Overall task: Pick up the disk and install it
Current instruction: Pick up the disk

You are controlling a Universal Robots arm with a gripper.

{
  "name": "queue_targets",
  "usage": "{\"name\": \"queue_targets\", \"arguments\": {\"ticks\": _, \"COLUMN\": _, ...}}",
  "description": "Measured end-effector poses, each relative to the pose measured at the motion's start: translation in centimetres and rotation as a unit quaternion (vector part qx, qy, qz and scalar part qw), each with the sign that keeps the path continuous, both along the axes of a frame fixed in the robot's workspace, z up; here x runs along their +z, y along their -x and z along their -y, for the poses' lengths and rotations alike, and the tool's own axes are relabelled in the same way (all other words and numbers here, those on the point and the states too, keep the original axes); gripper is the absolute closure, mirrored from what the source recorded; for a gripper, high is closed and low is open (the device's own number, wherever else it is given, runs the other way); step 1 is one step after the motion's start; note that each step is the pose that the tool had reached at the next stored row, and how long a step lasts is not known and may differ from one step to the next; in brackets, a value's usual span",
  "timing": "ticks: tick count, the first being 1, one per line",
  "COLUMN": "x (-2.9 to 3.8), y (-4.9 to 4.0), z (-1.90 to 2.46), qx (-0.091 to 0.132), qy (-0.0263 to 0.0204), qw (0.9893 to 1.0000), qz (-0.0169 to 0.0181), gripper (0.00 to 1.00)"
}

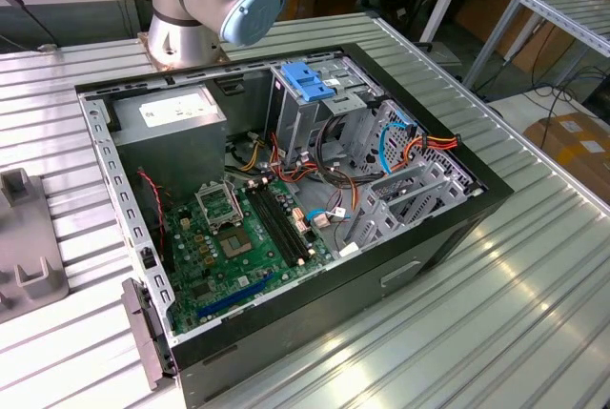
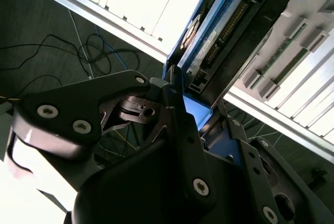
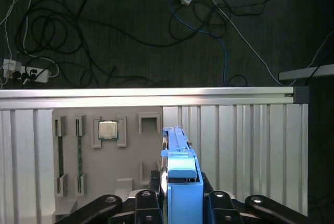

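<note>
In both wrist views my gripper (image 3: 180, 195) (image 2: 201, 115) is shut on the disk (image 3: 177, 153) (image 2: 216, 31). The disk is a grey metal drive inside bright blue carrier rails. The first wrist view shows it edge-on, with black fingers (image 3: 143, 200) pressing on either side of the blue rail. It hangs over the ribbed metal table (image 3: 240, 145), beside a grey parts holder (image 3: 99, 145). The second wrist view shows the drive's label side and connector edge pointing away from the fingers (image 2: 175, 104). In the exterior view the open computer case (image 1: 477, 201) lies on the table, its drive bay (image 1: 315, 104) topped by a blue bracket.
The arm's base (image 1: 191, 9) stands behind the case. Inside the case are a motherboard (image 1: 238, 237), a power supply (image 1: 172, 118) and loose cables (image 1: 419, 147). The grey holder carries a processor chip (image 3: 108, 129) and memory sticks (image 3: 60, 153). Beyond the table edge, cables (image 3: 62, 31) lie on the dark floor.
</note>
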State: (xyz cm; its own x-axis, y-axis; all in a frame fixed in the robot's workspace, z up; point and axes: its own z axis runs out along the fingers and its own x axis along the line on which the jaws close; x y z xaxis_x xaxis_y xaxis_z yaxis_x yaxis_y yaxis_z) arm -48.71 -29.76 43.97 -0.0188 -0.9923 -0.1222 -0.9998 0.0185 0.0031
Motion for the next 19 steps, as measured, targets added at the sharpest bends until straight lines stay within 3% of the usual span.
{"name": "queue_targets", "arguments": {"ticks": 19, "x": 1.94, "y": -0.01, "z": 0.01, "qx": 0.000, "qy": -0.0008, "qw": 1.0000, "qz": 0.0000, "gripper": 0.63}}
